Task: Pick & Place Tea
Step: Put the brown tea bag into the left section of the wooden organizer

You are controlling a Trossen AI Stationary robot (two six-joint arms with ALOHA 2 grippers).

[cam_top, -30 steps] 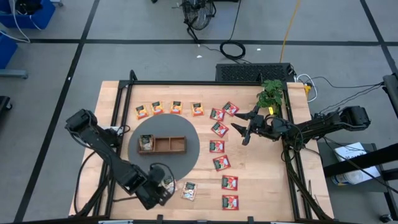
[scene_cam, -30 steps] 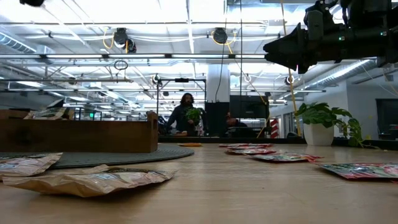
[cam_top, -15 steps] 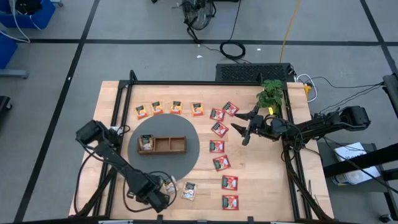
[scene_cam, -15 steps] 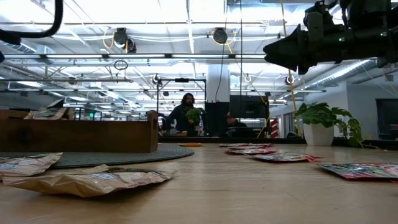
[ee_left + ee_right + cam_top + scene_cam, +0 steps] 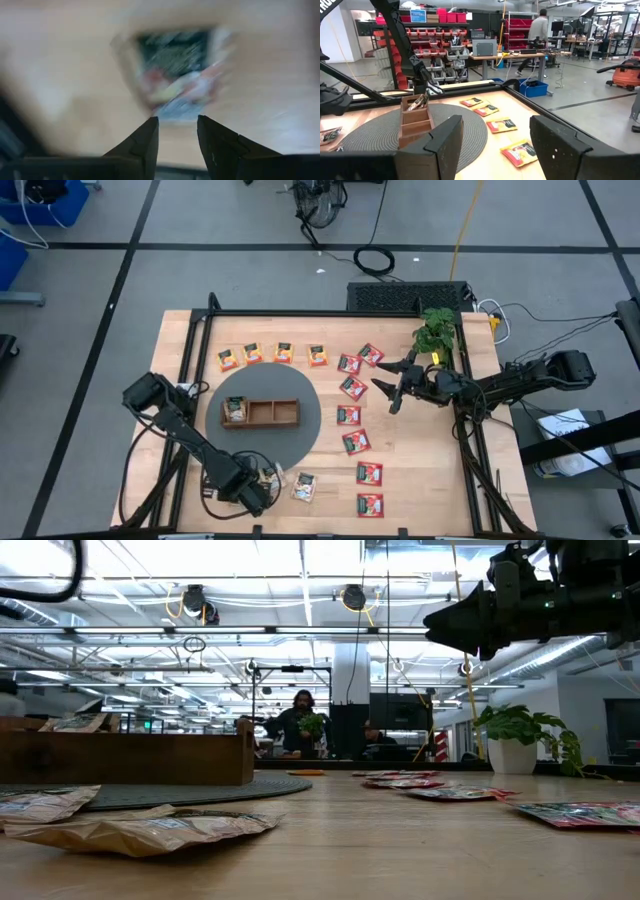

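1. Wood worktop (image 5: 185, 340), high view. Tea packets counted: four orange-yellow packets (image 5: 284, 352) in a row at the far side, seven red-and-green packets (image 5: 348, 415) in a loose column right of centre, at least four white-and-green packets (image 5: 304, 486). All are small flat squares. Of the white ones, one sits in the left end compartment of the wooden tray (image 5: 275, 412), which is on a dark round mat (image 5: 305, 430); at least three lie at the near edge. Left tool (image 5: 262, 483) is down at one of those. Right tool (image 5: 395, 390) hangs above the red column, beside one potted plant (image 5: 435, 330).
2. Low view: two crumpled pale packets (image 5: 150, 828) lie flat in the foreground, red ones further right. Tray at left, plant at right. Right tool up top right, clear of the worktop. Two people in the room behind.
3. Left wrist view: blurred. One white-and-green packet lies on the wood just past the fingertips (image 5: 145, 142). Left tool has fingers narrowly apart, nothing between them.
4. Right wrist view: right tool fingers (image 5: 445, 145) wide apart, nothing held. Beyond them: tray with one packet standing in it, four orange-yellow packets in a line. One person walking in the background.
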